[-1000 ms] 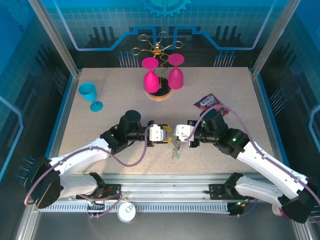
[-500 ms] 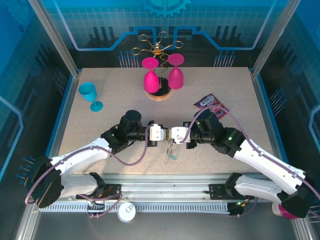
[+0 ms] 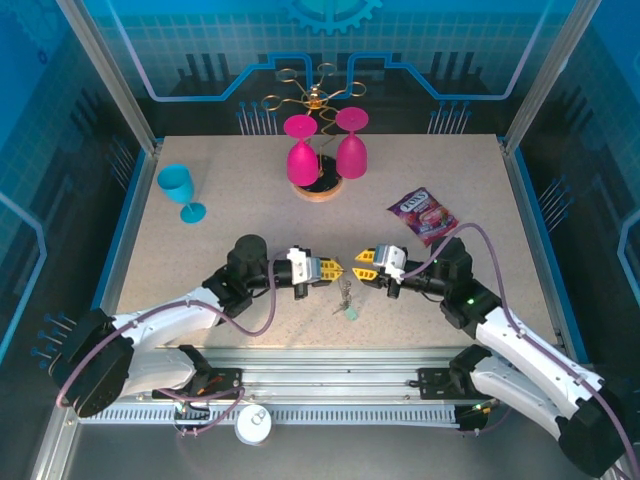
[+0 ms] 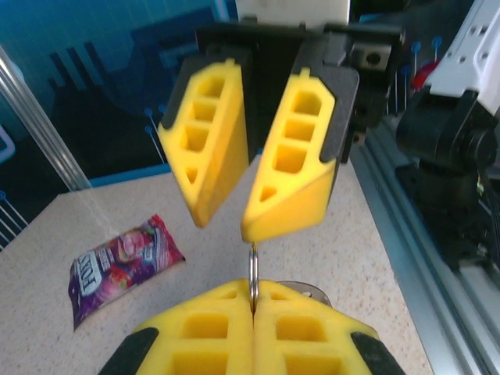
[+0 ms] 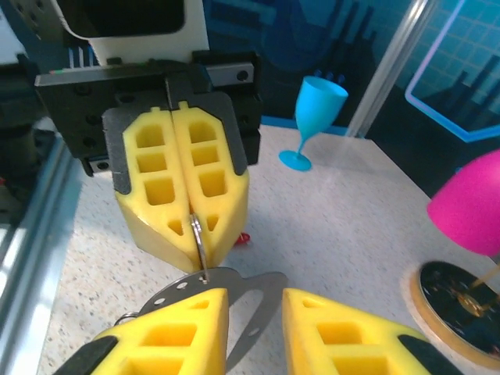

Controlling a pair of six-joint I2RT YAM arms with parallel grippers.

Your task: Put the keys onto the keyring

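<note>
The keyring (image 5: 234, 275) is pinched by a small ring (image 4: 252, 262) in the shut left pincer (image 4: 252, 285), its loop outside the part-open right pincer (image 5: 254, 301); whether the keys (image 3: 346, 297) beneath are threaded is unclear.

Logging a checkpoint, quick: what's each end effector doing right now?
Left end effector: closed, pinching a small ring of the keyring.
Right end effector: open, gripping nothing.
</note>
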